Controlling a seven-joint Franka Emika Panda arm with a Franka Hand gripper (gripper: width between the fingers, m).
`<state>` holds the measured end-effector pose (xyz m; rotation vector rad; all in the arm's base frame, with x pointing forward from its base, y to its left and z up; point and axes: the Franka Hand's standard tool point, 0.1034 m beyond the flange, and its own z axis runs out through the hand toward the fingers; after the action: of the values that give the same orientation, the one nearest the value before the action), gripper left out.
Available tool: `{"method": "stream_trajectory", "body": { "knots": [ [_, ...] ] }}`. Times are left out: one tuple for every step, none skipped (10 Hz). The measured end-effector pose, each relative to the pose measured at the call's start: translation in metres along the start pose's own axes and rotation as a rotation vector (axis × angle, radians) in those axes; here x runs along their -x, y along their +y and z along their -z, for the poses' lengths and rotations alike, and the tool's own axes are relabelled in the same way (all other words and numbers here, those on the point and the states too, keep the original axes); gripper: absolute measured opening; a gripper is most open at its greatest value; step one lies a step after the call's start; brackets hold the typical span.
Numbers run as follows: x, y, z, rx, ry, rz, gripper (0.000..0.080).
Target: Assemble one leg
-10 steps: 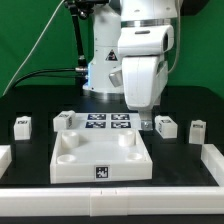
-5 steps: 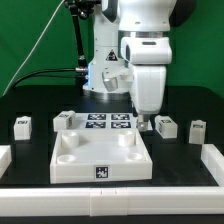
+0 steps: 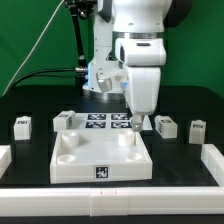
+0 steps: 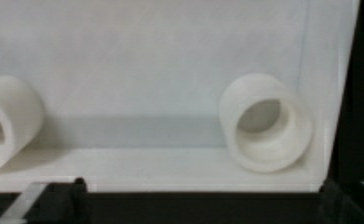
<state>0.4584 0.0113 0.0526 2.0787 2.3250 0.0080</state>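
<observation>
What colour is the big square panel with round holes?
The panel is white, with a black-and-white tag on its front; clearest in the exterior view.

I see black desk | white panel front-centre | marker board just behind it | legs flank the board

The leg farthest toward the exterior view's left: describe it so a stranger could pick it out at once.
Find the wide white panel in the middle of the black table. Off its side toward the exterior view's left, a small white tagged block stands alone: the leg. The other legs sit close behind the panel's rear corner or paired on the exterior view's right.
</observation>
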Motion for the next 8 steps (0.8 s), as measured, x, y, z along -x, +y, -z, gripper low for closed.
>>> {"method": "stream_trajectory", "body": {
  "knots": [
    [0.006, -0.012, -0.005, 0.015, 0.006, 0.018, 0.0650],
    [0.011, -0.022, -0.011, 0.001, 0.009, 0.025, 0.0650],
    [0.018, -0.029, -0.018, -0.013, 0.013, 0.025, 0.0650],
    [0.024, -0.033, -0.024, -0.027, 0.017, 0.016, 0.0650],
    [0.032, -0.037, -0.032, -0.040, 0.022, 0.009, 0.0650],
    [0.040, -0.038, -0.039, -0.049, 0.025, -0.006, 0.0650],
    [0.044, -0.036, -0.041, -0.050, 0.026, -0.019, 0.0650],
    [0.045, -0.034, -0.040, -0.048, 0.025, -0.022, 0.0650]
  ]
}}
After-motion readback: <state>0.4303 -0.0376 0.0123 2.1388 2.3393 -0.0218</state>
